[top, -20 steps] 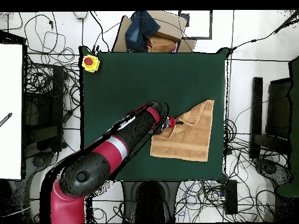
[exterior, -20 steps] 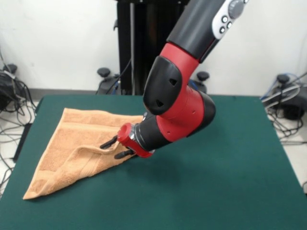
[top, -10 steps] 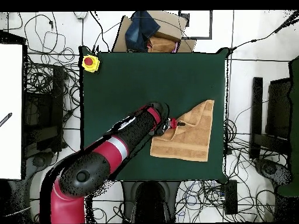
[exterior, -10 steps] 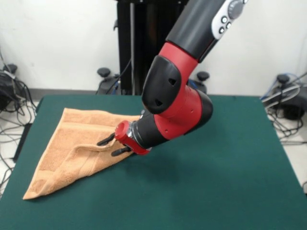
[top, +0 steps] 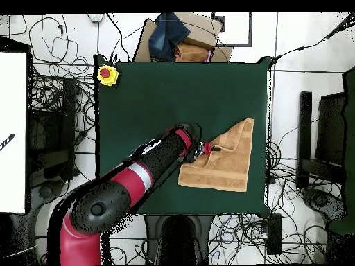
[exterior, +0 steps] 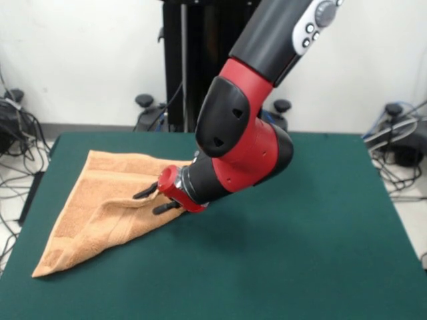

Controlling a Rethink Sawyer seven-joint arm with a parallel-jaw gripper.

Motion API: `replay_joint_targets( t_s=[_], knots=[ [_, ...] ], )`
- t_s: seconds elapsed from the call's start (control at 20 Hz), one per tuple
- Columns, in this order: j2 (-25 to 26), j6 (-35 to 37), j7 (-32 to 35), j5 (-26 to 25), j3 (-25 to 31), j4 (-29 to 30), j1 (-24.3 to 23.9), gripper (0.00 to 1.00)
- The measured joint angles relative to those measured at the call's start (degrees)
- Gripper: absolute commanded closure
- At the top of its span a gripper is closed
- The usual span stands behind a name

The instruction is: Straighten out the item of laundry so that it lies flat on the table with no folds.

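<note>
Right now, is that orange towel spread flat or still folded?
Folded: the towel shows a triangle with a doubled flap, and the gripper is at its diagonal edge.

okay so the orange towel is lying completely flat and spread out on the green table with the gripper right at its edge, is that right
Not quite. The towel is not flat: one corner is folded over, so it shows as a rough triangle with a diagonal folded edge, clearest in the front view. The rest holds: it lies on the green table, and the gripper is right at that folded edge.
</note>
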Motion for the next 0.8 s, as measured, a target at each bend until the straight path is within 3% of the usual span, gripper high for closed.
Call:
replay_joint_targets(
  t_s=[0.55,0.6,0.8],
  knots=[
    [1.8,0.0,0.0,0.0,-1.9,-0.1,0.5,0.00],
    [2.9,0.0,0.0,0.0,-2.7,-0.2,0.6,1.00],
    [3.8,0.1,0.0,0.0,-3.4,-0.2,0.6,1.00]
  ],
)
